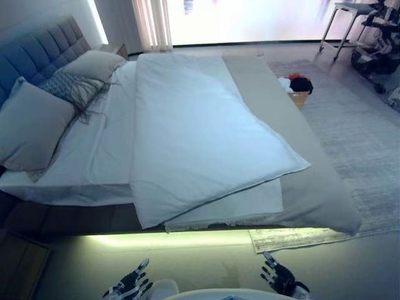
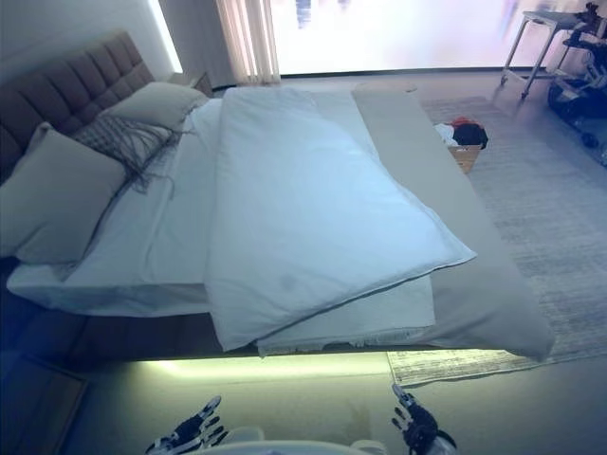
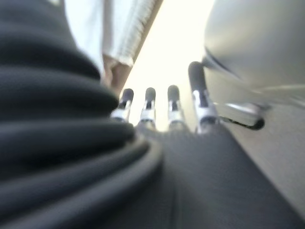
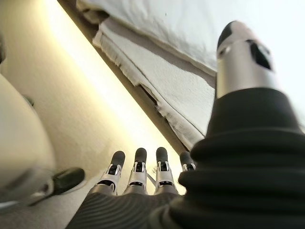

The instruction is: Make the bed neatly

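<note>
A bed (image 1: 315, 187) with a grey tufted headboard (image 1: 37, 59) lies across the view. A white duvet (image 1: 200, 131) is folded on itself along the middle, with a second white layer (image 1: 250, 206) sticking out under its near edge. The beige bedspread (image 1: 275, 94) shows bare on the right side. Three pillows lie at the head, a large one (image 1: 31, 125), a fringed patterned one (image 1: 75, 87) and a far one (image 1: 94, 62). My left hand (image 1: 130, 284) and right hand (image 1: 278, 278) hang low in front of the bed's near edge, both open and empty, touching nothing.
A basket (image 1: 299, 92) with red and dark clothes stands on the floor beyond the bed's right side. A grey rug (image 1: 362, 137) covers the floor on the right. A white metal table (image 1: 347, 25) and equipment stand at the far right. A nightstand (image 1: 115, 49) is by the headboard.
</note>
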You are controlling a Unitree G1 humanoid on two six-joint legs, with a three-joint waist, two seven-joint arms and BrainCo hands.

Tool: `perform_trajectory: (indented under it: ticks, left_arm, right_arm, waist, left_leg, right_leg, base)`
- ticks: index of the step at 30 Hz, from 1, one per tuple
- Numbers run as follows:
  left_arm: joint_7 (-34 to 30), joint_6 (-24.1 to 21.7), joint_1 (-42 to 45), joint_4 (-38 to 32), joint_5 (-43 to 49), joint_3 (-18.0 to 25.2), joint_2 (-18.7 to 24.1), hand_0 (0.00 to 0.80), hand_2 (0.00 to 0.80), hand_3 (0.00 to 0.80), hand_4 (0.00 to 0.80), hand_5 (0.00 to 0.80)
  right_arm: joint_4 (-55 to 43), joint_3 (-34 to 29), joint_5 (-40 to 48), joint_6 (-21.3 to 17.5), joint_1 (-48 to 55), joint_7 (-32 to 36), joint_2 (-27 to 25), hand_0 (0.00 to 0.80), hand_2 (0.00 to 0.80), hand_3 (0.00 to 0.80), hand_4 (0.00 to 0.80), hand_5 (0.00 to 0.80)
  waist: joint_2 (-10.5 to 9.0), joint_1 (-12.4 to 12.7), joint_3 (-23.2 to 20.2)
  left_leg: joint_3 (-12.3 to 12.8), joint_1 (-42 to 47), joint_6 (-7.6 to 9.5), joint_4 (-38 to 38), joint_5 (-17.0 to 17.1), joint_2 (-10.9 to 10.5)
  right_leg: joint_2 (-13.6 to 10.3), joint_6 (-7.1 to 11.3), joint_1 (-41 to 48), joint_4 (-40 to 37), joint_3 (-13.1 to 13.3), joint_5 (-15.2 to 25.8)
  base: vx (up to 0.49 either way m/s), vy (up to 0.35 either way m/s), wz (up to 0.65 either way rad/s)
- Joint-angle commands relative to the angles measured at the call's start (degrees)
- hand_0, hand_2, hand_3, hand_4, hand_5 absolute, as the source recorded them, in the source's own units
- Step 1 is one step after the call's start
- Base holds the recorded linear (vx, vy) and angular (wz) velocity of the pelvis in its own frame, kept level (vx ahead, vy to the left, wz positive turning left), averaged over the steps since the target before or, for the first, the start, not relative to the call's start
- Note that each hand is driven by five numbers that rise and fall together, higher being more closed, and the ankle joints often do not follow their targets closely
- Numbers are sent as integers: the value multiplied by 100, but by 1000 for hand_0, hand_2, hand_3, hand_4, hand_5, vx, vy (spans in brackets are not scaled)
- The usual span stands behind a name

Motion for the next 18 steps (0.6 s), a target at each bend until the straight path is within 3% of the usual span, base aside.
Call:
perform_trajectory:
  ticks: [1, 3, 4, 7, 9, 11, 12, 13, 15, 16, 18]
  left_arm:
    - [13, 66, 129, 171, 14, -68, -197, 0, 0, 0, 0, 0]
    - [43, 17, 266, 262, 128, -7, -230, 0, 0, 0, 0, 0]
    - [49, -15, 319, 292, 165, 41, -236, 0, 0, 0, 0, 0]
    - [61, -68, 414, 399, 260, 261, -234, 0, 0, 0, 0, 0]
    - [41, -81, 399, 423, 343, 315, -186, 0, 0, 0, 0, 0]
    - [29, -65, 305, 421, 507, 284, -85, 0, 0, 0, 0, 0]
    - [38, -13, 243, 381, 558, 269, -10, 0, 0, 0, 0, 0]
    - [59, 4, 125, 320, 502, 187, 97, 0, 0, 0, 0, 0]
    - [9, -42, 23, 264, 537, 122, 190, 0, 0, 0, 0, 0]
    - [11, -46, -11, 212, 500, 88, 230, 0, 0, 0, 0, 0]
    - [15, -67, -119, 114, 344, -1, 327, 0, 0, 0, 0, 0]
  right_arm:
    - [74, -142, 42, 0, -365, 71, -42, 0, 0, 0, 0, 0]
    - [134, -192, 96, 15, -316, 208, -52, 0, 0, 0, 0, 0]
    - [144, -224, 96, 17, -284, 242, -45, 0, 0, 0, 0, 0]
    - [219, -341, 65, -67, -218, 179, 57, 0, 0, 0, 0, 0]
    - [172, -391, 244, -56, -185, 263, 143, 0, 0, 0, 0, 0]
    - [136, -434, 211, -118, -128, 274, 228, 0, 0, 0, 0, 0]
    - [86, -451, 223, -118, -115, 258, 242, 0, 0, 0, 0, 0]
    - [33, -424, 398, -118, -111, 276, 268, 0, 0, 0, 0, 0]
    - [1, -469, 381, -120, -94, 276, 246, 0, 0, 0, 0, 0]
    - [-2, -482, 352, -98, -95, 289, 215, 0, 0, 0, 0, 0]
    - [38, -460, 410, -92, -109, 306, 137, 0, 0, 0, 0, 0]
  waist:
    - [26, 182, 417]
    - [-1, 320, 372]
    - [-10, 350, 339]
    - [-35, 418, 186]
    - [-65, 477, 118]
    - [-107, 444, 21]
    - [-141, 426, -28]
    - [-201, 402, -75]
    - [-155, 366, -117]
    - [-102, 326, -110]
    - [14, 221, -65]
  left_leg:
    - [-7, -138, 134, -1762, 1264, 74]
    - [-318, -489, 70, -2122, 1242, 182]
    - [-324, -531, 59, -2122, 1242, 200]
    - [-120, -259, 128, -2101, 1203, 188]
    - [-169, -234, 204, -1784, 1074, 98]
    - [-51, -264, 339, -1425, 894, 6]
    - [-47, -291, 439, -1309, 823, -100]
    - [-91, -236, 646, -1272, 668, -342]
    - [-100, -107, 765, -1321, 582, -490]
    - [-85, 12, 799, -1369, 562, -520]
    - [-82, 207, 858, -1413, 502, -564]
  right_leg:
    - [454, 184, 979, -133, 155, -410]
    - [420, 239, 1306, -213, 307, -623]
    - [400, 262, 1423, -212, 327, -727]
    - [135, 440, 1675, -166, 237, -826]
    - [-85, 538, 1725, 33, 107, -836]
    - [-217, 581, 1682, 324, 46, -814]
    - [-281, 632, 1651, 513, 60, -688]
    - [-478, 706, 1488, 1078, 62, -268]
    - [-689, 740, 1105, 1782, 43, 321]
    - [-748, 709, 833, 2109, 66, 484]
    - [-620, 539, 387, 2193, 79, 334]
  base:
    - [440, 178, -43]
    - [453, 176, -38]
    - [460, 213, -25]
    - [529, 303, -39]
    - [495, 305, -22]
    - [451, 301, 0]
    - [420, 322, 3]
    - [361, 292, 7]
    - [298, 276, 4]
    - [266, 242, -3]
    - [251, 140, 1]
